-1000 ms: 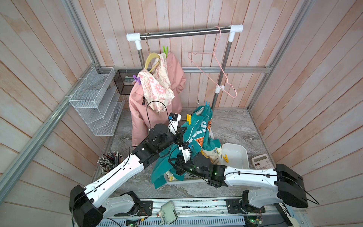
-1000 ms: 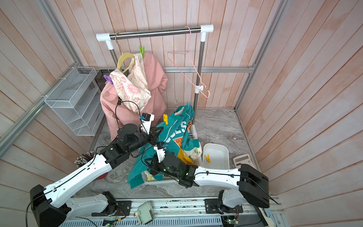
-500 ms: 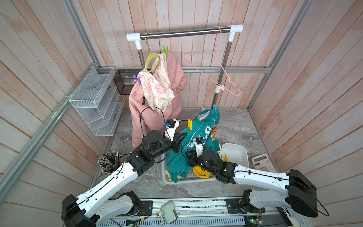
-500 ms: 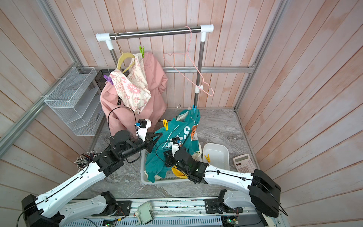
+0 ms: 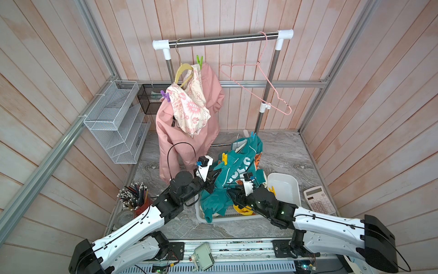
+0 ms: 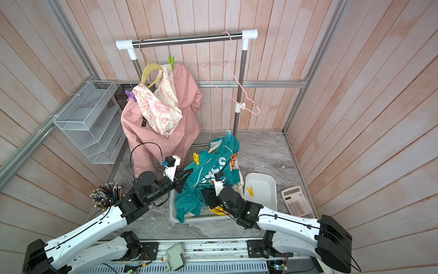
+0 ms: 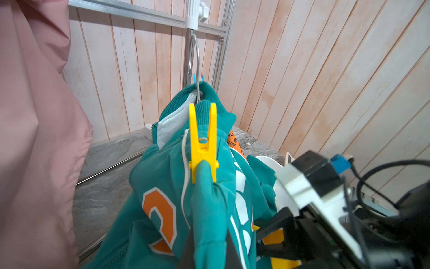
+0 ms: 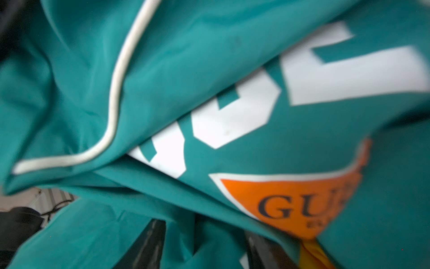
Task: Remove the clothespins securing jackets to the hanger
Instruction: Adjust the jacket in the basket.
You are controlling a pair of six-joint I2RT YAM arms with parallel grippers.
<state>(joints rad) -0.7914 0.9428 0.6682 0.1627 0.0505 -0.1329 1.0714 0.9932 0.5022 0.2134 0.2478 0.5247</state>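
The left gripper (image 7: 209, 246) is pinched tight on a fold of the teal jacket (image 7: 162, 186), just beside the yellow clothespin (image 7: 203, 142) clipped to that jacket's shoulder. A blue clothespin (image 7: 198, 78) peeks out behind the collar, next to the metal hanger hook (image 7: 195, 58). The right gripper (image 8: 204, 246) has its two dark fingers standing apart, with teal cloth sagging into the gap; that view is blurred. In both top views the teal jacket sits at the lower centre of the frame, draped down into a white basket (image 5: 227, 217) that also holds a bit of a yellow garment (image 5: 243, 210). Just right of the basket a white tub (image 5: 288, 183) holds a second yellow clothespin (image 5: 272, 189), and a calculator (image 5: 318, 200) lies further right. At the lower left a red cup (image 5: 139, 210) is full of pencils (image 5: 132, 192). At the upper centre the pink jacket (image 5: 189, 142) hangs from the rail (image 5: 222, 39), with a green clothespin (image 5: 199, 61) at its top and a purple clothespin (image 5: 165, 96) at its left shoulder. A wire shelf (image 5: 113, 118) sits at the left and a black mesh box (image 5: 149, 99) is behind it.
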